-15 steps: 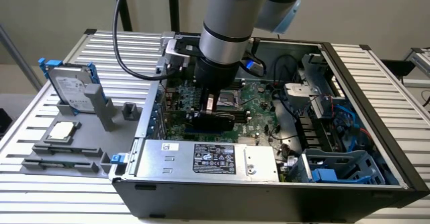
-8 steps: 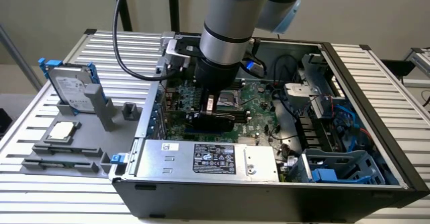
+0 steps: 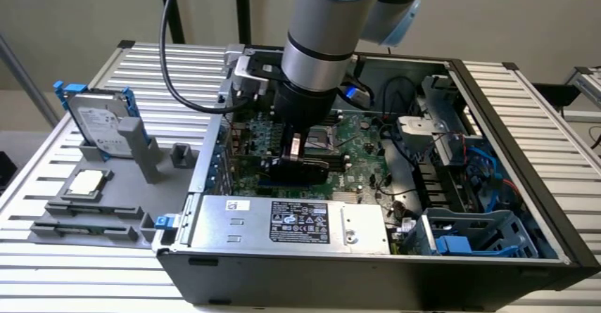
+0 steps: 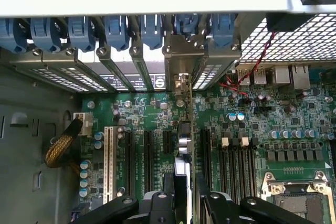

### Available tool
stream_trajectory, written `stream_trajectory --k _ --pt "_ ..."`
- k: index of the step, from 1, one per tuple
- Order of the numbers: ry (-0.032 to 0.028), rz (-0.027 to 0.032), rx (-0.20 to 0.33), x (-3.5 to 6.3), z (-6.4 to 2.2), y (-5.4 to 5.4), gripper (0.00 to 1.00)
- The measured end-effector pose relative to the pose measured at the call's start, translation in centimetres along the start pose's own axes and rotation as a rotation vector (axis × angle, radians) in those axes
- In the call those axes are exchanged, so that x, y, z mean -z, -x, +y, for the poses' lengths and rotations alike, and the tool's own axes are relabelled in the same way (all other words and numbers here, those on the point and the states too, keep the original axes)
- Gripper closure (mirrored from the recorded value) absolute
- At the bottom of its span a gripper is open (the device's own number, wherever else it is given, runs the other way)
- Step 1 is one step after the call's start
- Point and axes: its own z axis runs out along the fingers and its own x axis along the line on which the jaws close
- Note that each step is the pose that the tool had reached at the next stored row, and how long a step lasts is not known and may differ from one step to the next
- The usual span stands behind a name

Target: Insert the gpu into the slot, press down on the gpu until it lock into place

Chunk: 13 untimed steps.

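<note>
The tool point(image 3: 297, 152) clenches the gpu point(image 3: 305, 169) on edge, upright over the blue slot point(image 3: 269, 182), seemingly so its contacts line up and seat straight down into it.

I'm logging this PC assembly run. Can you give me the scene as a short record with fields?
setting: open PC case lying on a slatted table
hand: the hand is inside the case above the green motherboard, shut on the gpu
gpu pose: upright on edge, bracket end at the rear expansion bays
seating: whether the gpu is locked into the slot cannot be told
nearby: silver power supply; hard drive and CPU outside the case
</note>
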Motion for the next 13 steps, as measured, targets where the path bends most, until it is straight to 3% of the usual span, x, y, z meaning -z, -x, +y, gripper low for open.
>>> stream_trajectory --k 7,13 --pt "0.0099 0.0002 0.000 -0.01 -0.01 0.00 0.74" --pt "0.0141 0.0003 0.000 -0.01 -0.03 0.01 0.74"
